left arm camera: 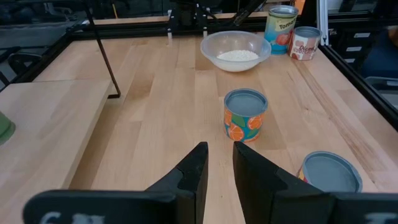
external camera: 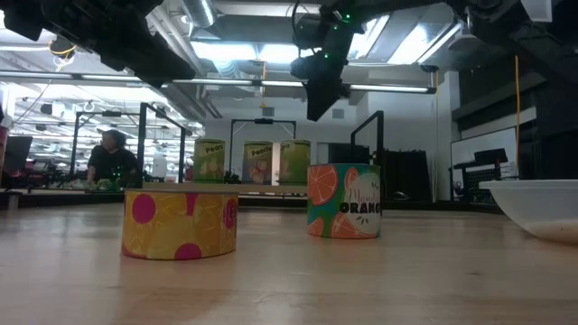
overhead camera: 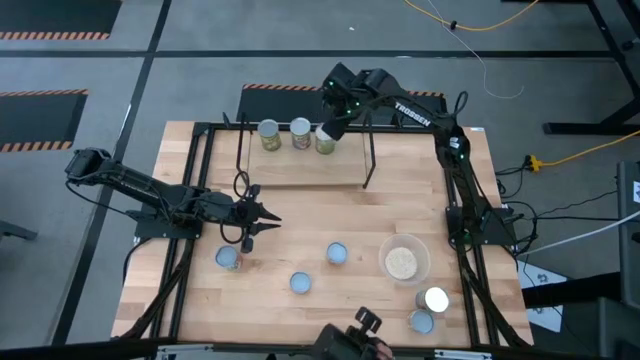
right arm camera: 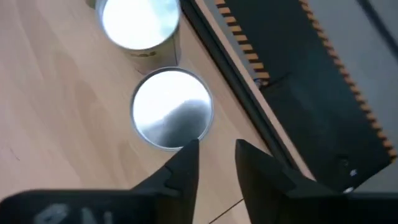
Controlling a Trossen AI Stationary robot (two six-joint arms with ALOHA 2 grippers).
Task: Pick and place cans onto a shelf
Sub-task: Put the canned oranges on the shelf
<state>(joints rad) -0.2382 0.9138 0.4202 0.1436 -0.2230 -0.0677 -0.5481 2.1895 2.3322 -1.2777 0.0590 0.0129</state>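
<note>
Right pincer (overhead camera: 327,131) hovers over the shelf (overhead camera: 300,170) at the surface's far edge, jaws slightly apart, empty, beside three cans (overhead camera: 298,134) standing in a row on it. Left pincer (overhead camera: 262,221) waits above the near cans (overhead camera: 336,253), narrowly parted, holding nothing.

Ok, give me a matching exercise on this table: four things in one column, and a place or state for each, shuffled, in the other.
Things:
1. bowl
2. shelf
3. left end effector
4. right end effector

Places or states:
a. over the end can of the shelf's row
b. carries three cans
c. holds pale grains
d. over the table, beside a blue-topped can

Pairs: 1-c, 2-b, 3-d, 4-a
</note>
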